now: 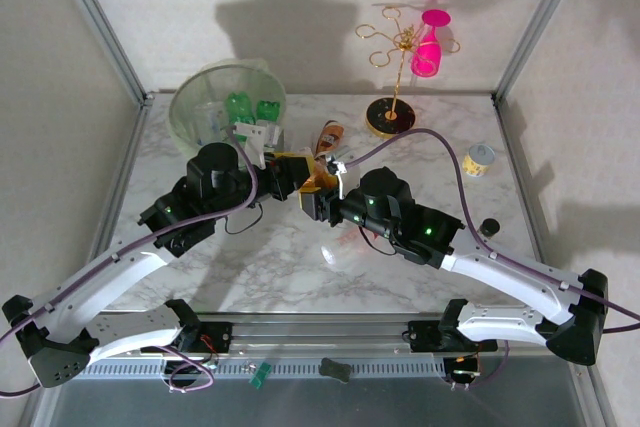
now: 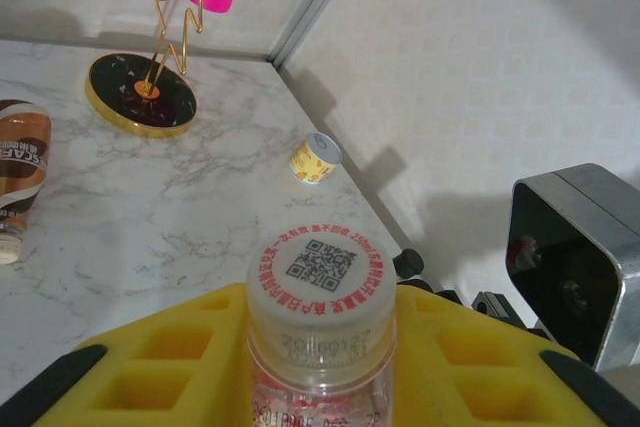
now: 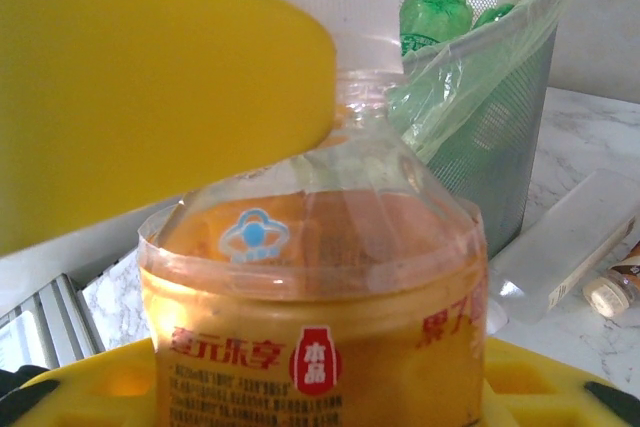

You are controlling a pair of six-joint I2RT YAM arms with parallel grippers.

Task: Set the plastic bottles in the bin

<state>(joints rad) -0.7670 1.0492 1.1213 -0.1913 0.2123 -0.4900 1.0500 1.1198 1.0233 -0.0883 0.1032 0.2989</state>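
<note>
Bending inward to meet, left gripper (image 1: 287, 175) pinching the orange bottle (image 3: 310, 347) at its cap, right gripper (image 1: 318, 195) clamped round its body

Bright, even light falls from above on the near side, throwing soft grey shadows up the back wall (image 1: 300, 7) at twelve o'clock and fainter ones across the marble table (image 1: 260, 267). From the left wrist, the bottle cap (image 2: 320, 272) is sharp while the yellow fingers (image 2: 180, 357) at six o'clock blur. From the right wrist, a yellow finger (image 3: 130, 77) at ten o'clock is a soft smear; the bottle (image 3: 310, 347) glints, its label readable.
</note>
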